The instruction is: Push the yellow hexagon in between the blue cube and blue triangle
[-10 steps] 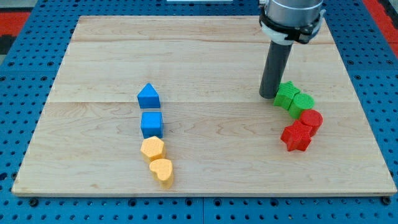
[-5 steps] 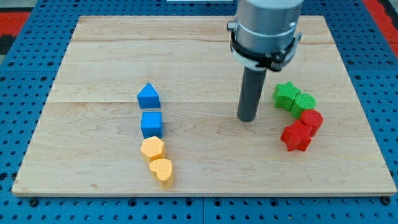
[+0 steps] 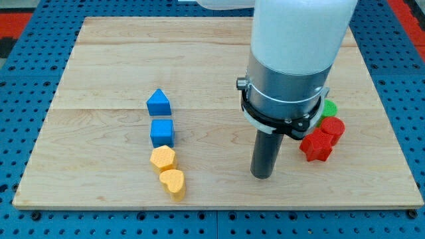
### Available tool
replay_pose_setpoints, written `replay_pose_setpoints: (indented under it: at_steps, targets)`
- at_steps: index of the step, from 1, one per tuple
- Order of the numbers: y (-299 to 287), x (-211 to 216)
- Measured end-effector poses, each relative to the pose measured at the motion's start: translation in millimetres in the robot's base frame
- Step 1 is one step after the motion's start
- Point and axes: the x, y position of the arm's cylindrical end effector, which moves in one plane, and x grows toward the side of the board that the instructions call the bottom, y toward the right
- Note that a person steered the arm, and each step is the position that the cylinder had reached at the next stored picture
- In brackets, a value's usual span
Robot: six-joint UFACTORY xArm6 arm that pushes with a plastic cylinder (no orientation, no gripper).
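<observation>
Yellow hexagon (image 3: 163,159) touches blue cube (image 3: 162,133) — my tip (image 3: 261,176) well apart.

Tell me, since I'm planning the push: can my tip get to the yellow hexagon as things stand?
Probably yes. My tip stands on bare board to the view's right of the yellow hexagon, with no block between them. The yellow heart touches the hexagon from below and the blue cube sits just above it.

A single camera view looks down at a steep angle from the table's (image 3: 99,60) 6 o'clock side, facing 12 o'clock. It stands far enough to frame the whole table top; the arm enters from 12 o'clock.
</observation>
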Motion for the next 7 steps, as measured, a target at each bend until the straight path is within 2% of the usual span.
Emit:
replay_pose_setpoints:
  at_steps: [2, 3, 4, 5, 7]
  targets:
    - [-1.7, 0.4]
    - [-10.1, 12.7]
    - [-10.1, 50.2]
    - [-21.9, 51.5]
    - [-110.8, 51.4]
